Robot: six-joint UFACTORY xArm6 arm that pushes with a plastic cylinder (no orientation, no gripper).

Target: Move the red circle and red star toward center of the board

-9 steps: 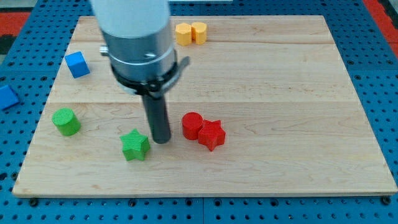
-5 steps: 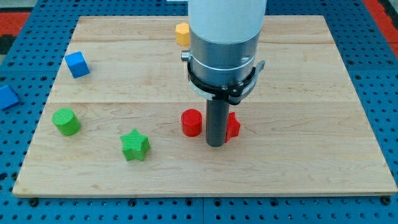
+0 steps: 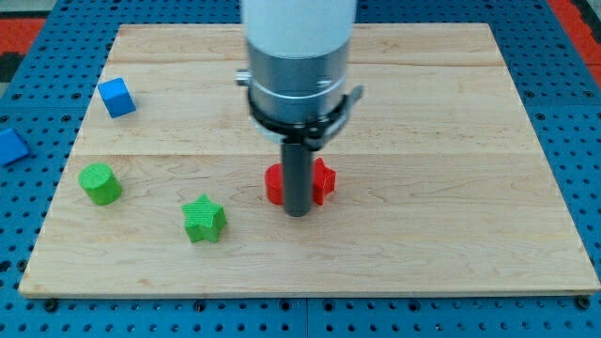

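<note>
My tip (image 3: 297,212) sits mid-frame, in front of red circle (image 3: 273,185) and red star (image 3: 323,180), both partly hidden; star's orientation unclear. No jaws in view.

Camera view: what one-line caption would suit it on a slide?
My tip stands in front of the red circle and red star on the wooden board.

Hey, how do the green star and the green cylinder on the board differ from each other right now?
The green star has pointed arms; the green cylinder is round with a flat top. The green star lies nearer the view's bottom and closer to my tip; the green cylinder sits further to the view's left, near the board's edge. Both are green, stand on the wooden board, and lie left of my tip, untouched by it.
</note>
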